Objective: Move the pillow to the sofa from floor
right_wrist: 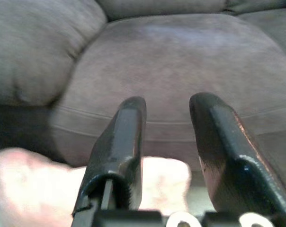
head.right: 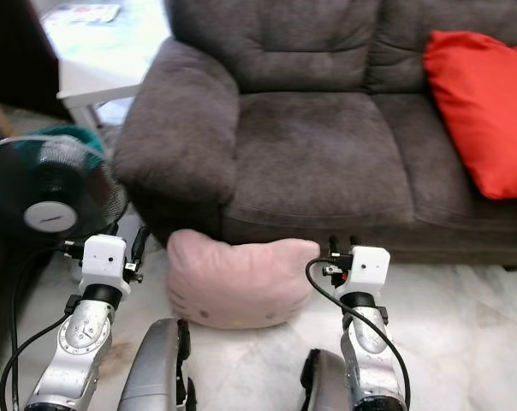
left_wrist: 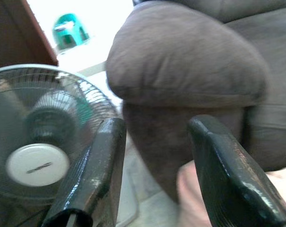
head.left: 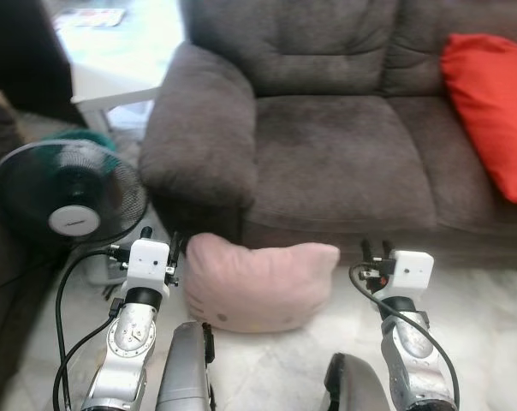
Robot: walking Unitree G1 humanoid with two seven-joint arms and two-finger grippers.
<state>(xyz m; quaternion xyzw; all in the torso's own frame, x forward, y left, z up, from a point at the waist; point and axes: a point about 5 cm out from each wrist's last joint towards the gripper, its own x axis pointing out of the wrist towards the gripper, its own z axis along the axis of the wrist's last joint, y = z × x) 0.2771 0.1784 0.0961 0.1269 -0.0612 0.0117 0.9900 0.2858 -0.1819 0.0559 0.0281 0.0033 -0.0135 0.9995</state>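
1. Nearest, the left gripper (head.left: 160, 242) and right gripper (head.left: 377, 250) hang with fingers spread and empty, one at each end of the pink pillow (head.left: 260, 282).
2. The pillow lies on the floor (head.left: 481, 317) between them, against the sofa (head.left: 344, 163) front.
3. Risk: a soft pillow may sag and slip from a one-sided pinch (or snag the fan (head.left: 68, 199) beside it).

The red cushion (head.left: 491, 107) on the grey fabric sofa (head.left: 344, 163) is cut off by the picture's right edge. The black pedestal fan (head.left: 68, 201) hides its own base behind the left arm. In the wrist views, the pale pink pillow (right_wrist: 34, 182) is a blur, partly hidden behind the black fingers (right_wrist: 119, 151).
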